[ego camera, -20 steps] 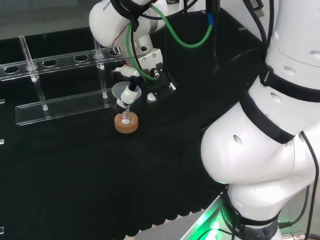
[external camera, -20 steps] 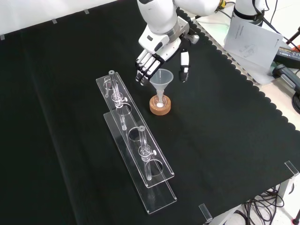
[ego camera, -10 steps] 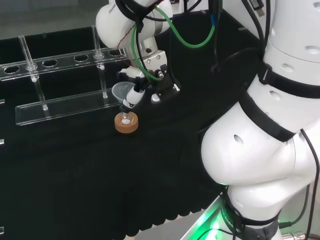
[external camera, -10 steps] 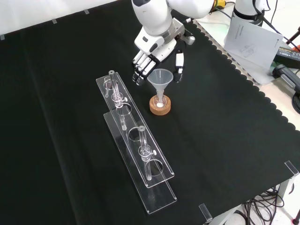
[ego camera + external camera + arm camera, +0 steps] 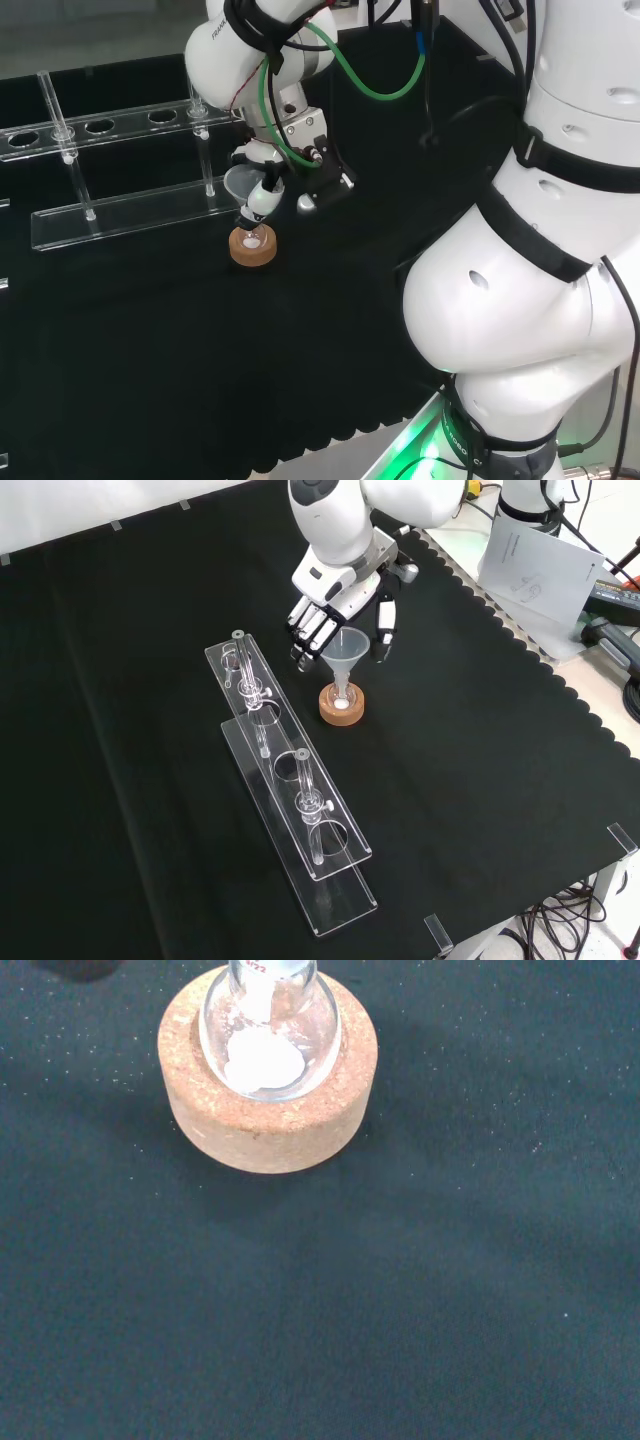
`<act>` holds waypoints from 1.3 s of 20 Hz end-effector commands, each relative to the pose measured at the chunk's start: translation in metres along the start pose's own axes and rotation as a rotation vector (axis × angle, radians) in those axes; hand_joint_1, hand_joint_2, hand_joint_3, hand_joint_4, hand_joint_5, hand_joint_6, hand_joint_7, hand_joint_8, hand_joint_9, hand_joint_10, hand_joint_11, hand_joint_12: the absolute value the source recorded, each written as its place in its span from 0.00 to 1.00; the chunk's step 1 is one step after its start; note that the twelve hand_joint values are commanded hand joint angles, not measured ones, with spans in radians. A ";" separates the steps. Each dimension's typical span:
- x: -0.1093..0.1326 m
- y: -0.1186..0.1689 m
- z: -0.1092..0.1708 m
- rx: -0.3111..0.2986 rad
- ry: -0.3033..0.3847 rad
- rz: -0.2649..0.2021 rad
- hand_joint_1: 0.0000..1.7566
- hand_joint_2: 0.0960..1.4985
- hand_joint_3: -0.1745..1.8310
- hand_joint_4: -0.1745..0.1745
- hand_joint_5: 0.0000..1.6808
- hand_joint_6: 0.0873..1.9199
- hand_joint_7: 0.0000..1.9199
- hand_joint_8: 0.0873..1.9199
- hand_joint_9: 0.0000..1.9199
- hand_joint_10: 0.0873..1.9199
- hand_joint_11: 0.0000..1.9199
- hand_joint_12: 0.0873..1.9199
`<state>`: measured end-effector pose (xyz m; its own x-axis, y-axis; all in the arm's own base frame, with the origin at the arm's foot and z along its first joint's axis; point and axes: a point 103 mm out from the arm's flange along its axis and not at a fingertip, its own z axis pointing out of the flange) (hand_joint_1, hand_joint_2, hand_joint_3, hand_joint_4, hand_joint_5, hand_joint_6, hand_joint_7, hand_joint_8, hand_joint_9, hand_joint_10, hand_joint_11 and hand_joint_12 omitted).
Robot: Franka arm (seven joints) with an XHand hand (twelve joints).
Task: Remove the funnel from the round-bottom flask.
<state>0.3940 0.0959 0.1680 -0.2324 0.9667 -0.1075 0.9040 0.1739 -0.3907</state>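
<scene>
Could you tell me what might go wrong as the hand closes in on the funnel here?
1. The clear plastic funnel stands in the small round-bottom glass flask, which merely rests on the cork ring stand; lifting might drag the flask out and spill its white powder.
2. The black and white hand brackets the funnel's rim with relaxed fingers; an uneven close could tip everything.

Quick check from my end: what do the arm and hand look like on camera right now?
The arm has glossy white rounded links with black bands at the joints; a green cable and black cables loop along it. The hand has a white back, white fingers and black tips.
</scene>
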 end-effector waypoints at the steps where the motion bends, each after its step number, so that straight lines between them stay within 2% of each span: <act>1: 0.000 -0.001 -0.001 -0.042 -0.029 0.024 0.38 0.51 0.22 0.50 0.16 0.00 0.06 0.34 0.29 0.32 0.13 0.74; 4: 0.001 -0.001 -0.004 -0.066 -0.054 0.037 0.39 0.52 0.25 0.45 0.20 0.00 0.14 0.34 0.40 0.28 0.17 0.71; 7: 0.001 -0.002 -0.010 -0.094 -0.068 0.041 0.39 0.53 0.27 0.42 0.29 0.00 0.22 0.34 0.46 0.26 0.20 0.70; 11: 0.003 -0.006 -0.021 -0.127 -0.074 0.036 0.39 0.54 0.28 0.49 0.42 0.08 0.31 0.32 0.52 0.24 0.21 0.68; 14: 0.003 -0.010 -0.029 -0.137 -0.068 0.033 0.39 0.55 0.28 0.51 0.42 0.18 0.36 0.32 0.55 0.24 0.22 0.67; 16: 0.004 -0.014 -0.034 -0.143 -0.075 0.033 0.39 0.55 0.28 0.51 0.41 0.22 0.38 0.32 0.56 0.24 0.22 0.67; 26: 0.008 -0.046 -0.074 -0.232 -0.107 0.051 0.39 0.55 0.28 0.50 0.40 0.26 0.39 0.33 0.57 0.25 0.23 0.67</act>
<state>0.3916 0.1052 0.2216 -0.2131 0.9564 -0.1997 0.9616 0.1692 -0.2159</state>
